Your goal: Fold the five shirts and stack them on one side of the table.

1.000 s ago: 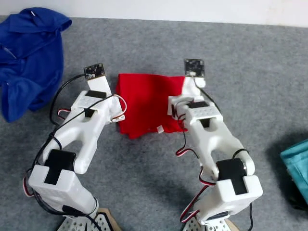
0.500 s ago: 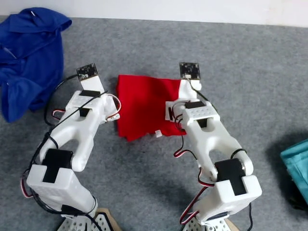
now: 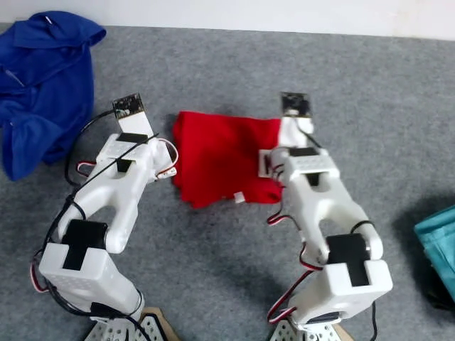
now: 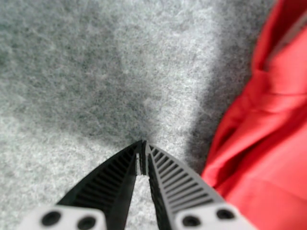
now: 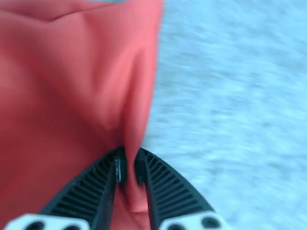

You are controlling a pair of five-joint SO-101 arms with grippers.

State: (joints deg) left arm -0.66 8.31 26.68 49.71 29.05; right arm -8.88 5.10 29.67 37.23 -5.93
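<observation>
A folded red shirt (image 3: 220, 160) lies on the grey felt table between the two arms. My right gripper (image 5: 128, 167) is shut on a fold at the red shirt's (image 5: 72, 86) right edge, with red cloth pinched between the black fingers. In the high view the right arm (image 3: 313, 192) stands at that edge. My left gripper (image 4: 143, 160) is shut with nothing in it, its tips on the grey felt just left of the red shirt (image 4: 268, 139). The left arm (image 3: 121, 177) stands beside the shirt's left edge. A crumpled blue shirt (image 3: 43, 78) lies at the far left.
A teal shirt (image 3: 439, 245) pokes in at the right edge of the table. A white wall band runs along the table's far edge. Bare grey felt lies behind the red shirt and to the right of the right arm.
The right arm has shifted right, pulling the red shirt's right edge with it. The left arm moved off the shirt's left edge half a second earlier and has kept still since.
</observation>
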